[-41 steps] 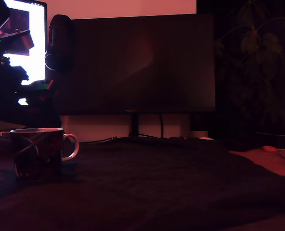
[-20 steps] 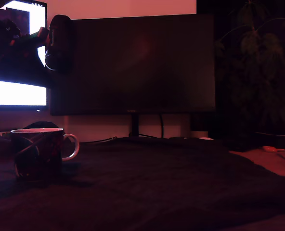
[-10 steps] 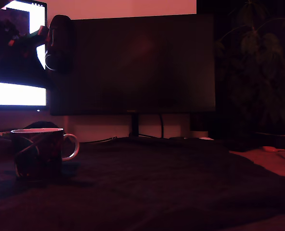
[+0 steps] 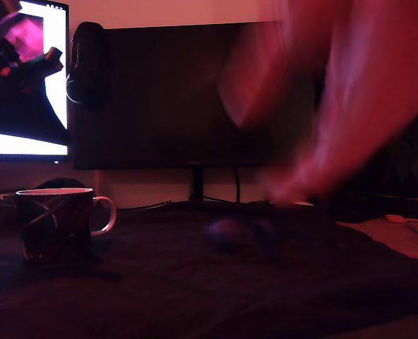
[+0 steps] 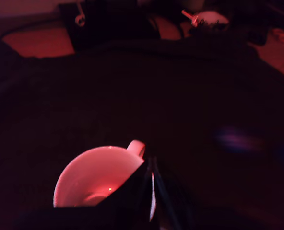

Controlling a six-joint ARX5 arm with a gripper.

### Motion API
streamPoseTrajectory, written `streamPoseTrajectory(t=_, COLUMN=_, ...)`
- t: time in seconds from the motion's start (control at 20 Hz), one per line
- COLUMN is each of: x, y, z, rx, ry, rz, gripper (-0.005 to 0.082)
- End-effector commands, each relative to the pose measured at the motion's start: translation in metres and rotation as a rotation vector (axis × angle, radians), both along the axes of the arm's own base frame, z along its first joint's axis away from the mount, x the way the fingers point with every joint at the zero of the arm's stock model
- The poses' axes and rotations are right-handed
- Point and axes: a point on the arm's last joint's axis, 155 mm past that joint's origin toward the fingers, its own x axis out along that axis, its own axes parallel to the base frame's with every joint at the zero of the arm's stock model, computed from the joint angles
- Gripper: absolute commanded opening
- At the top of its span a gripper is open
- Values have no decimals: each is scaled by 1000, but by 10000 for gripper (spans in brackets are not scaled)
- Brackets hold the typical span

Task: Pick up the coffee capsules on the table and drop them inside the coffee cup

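Observation:
The coffee cup (image 4: 57,222) stands on the dark cloth at the exterior view's left, handle to the right. In the wrist view I look down into its light inside (image 5: 101,177). My gripper (image 4: 25,60) hangs high above the cup, a dark shape against a bright screen. Its fingers (image 5: 151,201) are too dark to read in the wrist view. Two blurred bluish blobs (image 4: 227,233) (image 4: 267,236) lie mid-cloth, likely coffee capsules. One shows as a blue smear (image 5: 238,141) in the wrist view. A person's blurred hand (image 4: 301,180) reaches down just above them.
A large dark monitor (image 4: 195,92) on a stand fills the back. A lit screen (image 4: 50,106) and a dark speaker (image 4: 89,63) stand at the back left. The person's arm (image 4: 364,92) crosses the upper right. A dark cloth (image 4: 195,282) covers the table.
A person's arm has swept in from the upper right, and bluish blobs have appeared on the cloth below the hand. My gripper has stayed high above the cup.

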Motion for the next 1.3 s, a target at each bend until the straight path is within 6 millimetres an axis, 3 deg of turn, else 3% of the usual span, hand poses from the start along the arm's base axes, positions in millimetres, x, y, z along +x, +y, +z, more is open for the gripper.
streamPoseTrajectory(t=0.0, x=-6, y=0, z=-5, rx=-2, ry=5, rz=-4, gripper=-20)
streamPoseTrajectory(t=0.7, x=-19, y=1, z=21, rx=-11, ry=-85, rz=-38, gripper=-20)
streamPoseTrajectory(t=1.25, x=-56, y=-2, z=11, rx=-57, ry=-148, rz=-97, gripper=-20)
